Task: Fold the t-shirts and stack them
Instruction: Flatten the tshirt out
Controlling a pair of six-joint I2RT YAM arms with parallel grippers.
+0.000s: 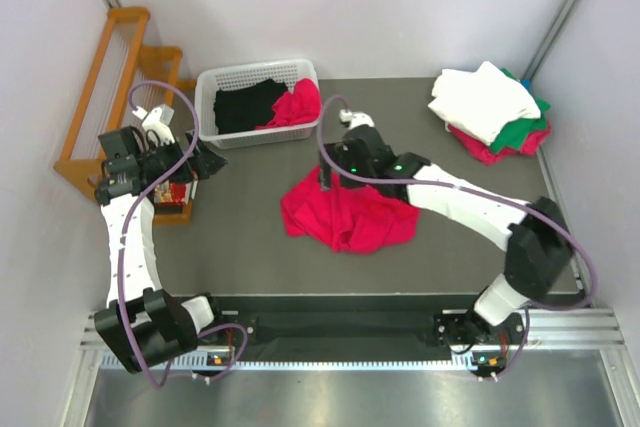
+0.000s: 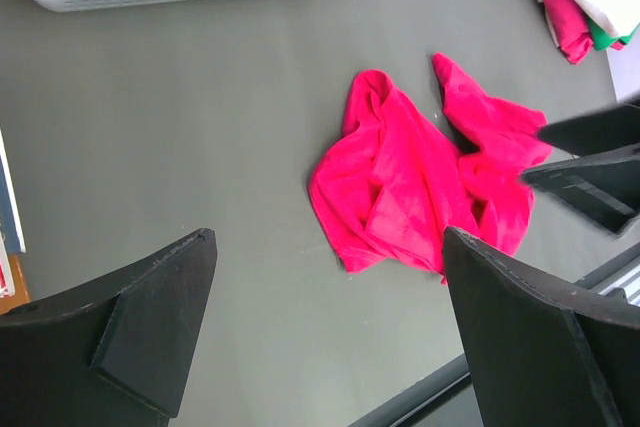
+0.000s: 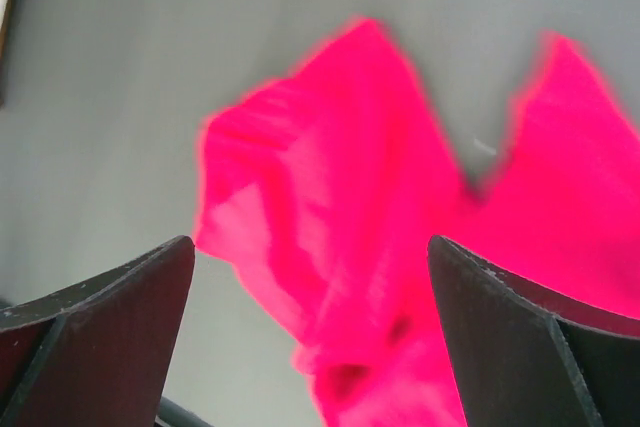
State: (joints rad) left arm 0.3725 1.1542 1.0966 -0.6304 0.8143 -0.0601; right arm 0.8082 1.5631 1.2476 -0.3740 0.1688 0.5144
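While its two dark fingers [image 3: 110, 322] stand spread wide with nothing between them, the right tool [image 1: 327, 175] hangs over the upper edge of the crumpled crimson t-shirt [image 1: 345, 212], near the middle of the overhead frame. From the right wrist view the shirt is a blurred pink-red mass filling the centre and right of the frame, with grey table showing in the upper left. Whether the fingertips touch the cloth cannot be told.

Over at the left of the overhead frame, the left tool [image 1: 200, 162] is also spread wide and grips nothing; it sits beside the lower left corner of the white basket [image 1: 215, 82], well apart from the shirt. Its wrist view looks across the grey table [image 2: 180, 127] at the crimson shirt lying bunched in the centre right, with the right tool's dark fingers coming in from the right edge.

Inside the basket, in the upper middle of the overhead frame, lie a black t-shirt [image 1: 245, 105] and a red t-shirt [image 1: 297, 107] draped over the right wall. At the upper right corner of the table sits a stack of folded t-shirts [image 1: 490, 112]: white on top, green and red beneath. A wooden rack [image 1: 110, 97] stands on the table at upper left.
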